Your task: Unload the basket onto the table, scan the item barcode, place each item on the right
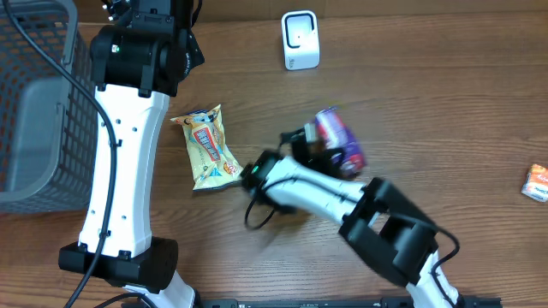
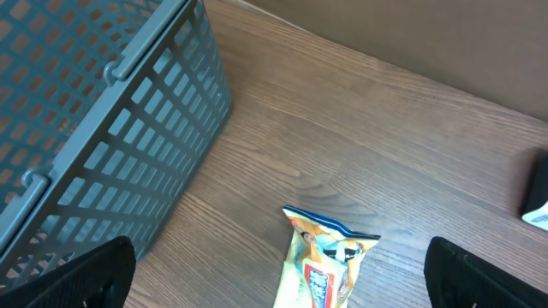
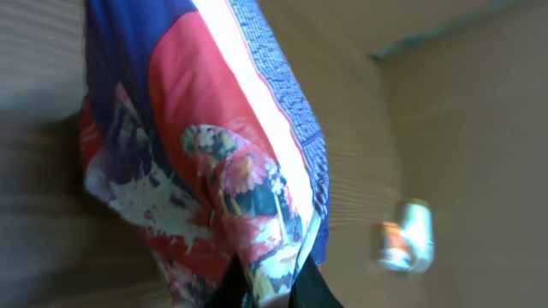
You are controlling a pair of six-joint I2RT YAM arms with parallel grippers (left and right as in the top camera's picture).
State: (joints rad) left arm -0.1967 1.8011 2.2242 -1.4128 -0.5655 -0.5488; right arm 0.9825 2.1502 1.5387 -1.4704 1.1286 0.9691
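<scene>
Two arms work over a brown wood-grain table [image 1: 428,77] with a matt, unmarked surface. In the left wrist view its far edge shows, with a plain brown backdrop beyond it.

The right gripper [image 3: 270,289] is clenched on the lower edge of a purple, red and white printed foil snack bag [image 1: 338,137]. The bag is near the table's middle, well apart from the small white box-shaped scanner with a dark face [image 1: 300,40], which stands upright by the far edge. The bag is clear of the table, though both views of it are blurred.

The left gripper [image 2: 287,272] is released, its jaws spread wide with nothing between them, above a yellow crinkled snack packet [image 1: 208,147] lying flat. A grey plastic lattice basket [image 1: 34,111] stands at the left edge. A small orange and white packet [image 1: 537,181] lies at the far right.
</scene>
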